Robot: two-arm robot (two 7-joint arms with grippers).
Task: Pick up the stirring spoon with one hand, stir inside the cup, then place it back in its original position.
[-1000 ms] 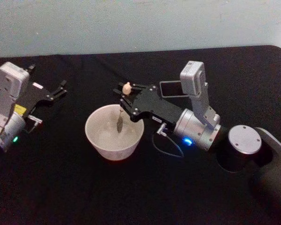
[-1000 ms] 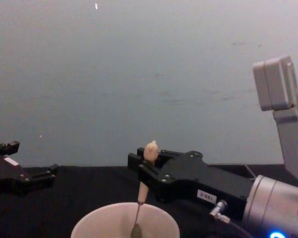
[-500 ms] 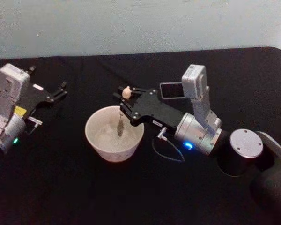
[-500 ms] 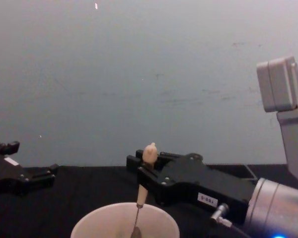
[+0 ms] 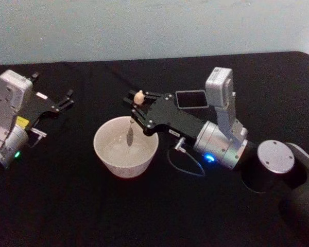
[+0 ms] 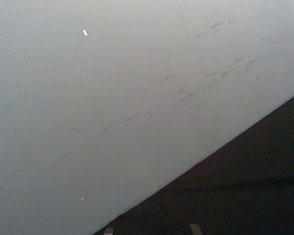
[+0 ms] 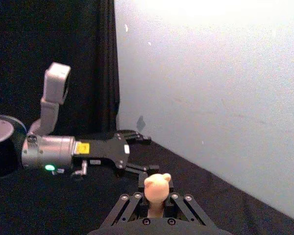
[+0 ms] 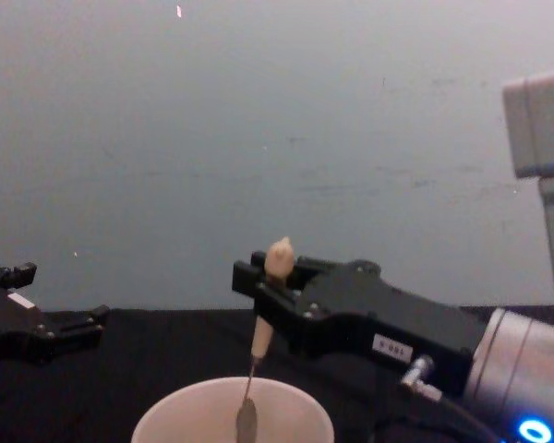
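From the head view, the right gripper reaches in from 4 o'clock to the cup's far rim, its fingers pressed together on the pale handle of the stirring spoon. The knob sticks out above them, and the silvery bowl hangs inside the cup over its pale interior. The chest view adds the side-on picture: the spoon hangs nearly upright with its bowl dipped below the cup's far rim. Whether it touches the bottom cannot be told. The right wrist view looks down the gripper at the rounded knob standing up between the closed fingers, and shows the left gripper farther off. The dark grey square holder stands at about 2 o'clock of the cup, just beyond the right gripper's black body, with its right edge covered by the grey wrist-camera housing. The left gripper sits well apart at 10 o'clock of the cup, fingers spread and holding nothing, above the black table. The left wrist view takes in the pale wall and the table's edge.
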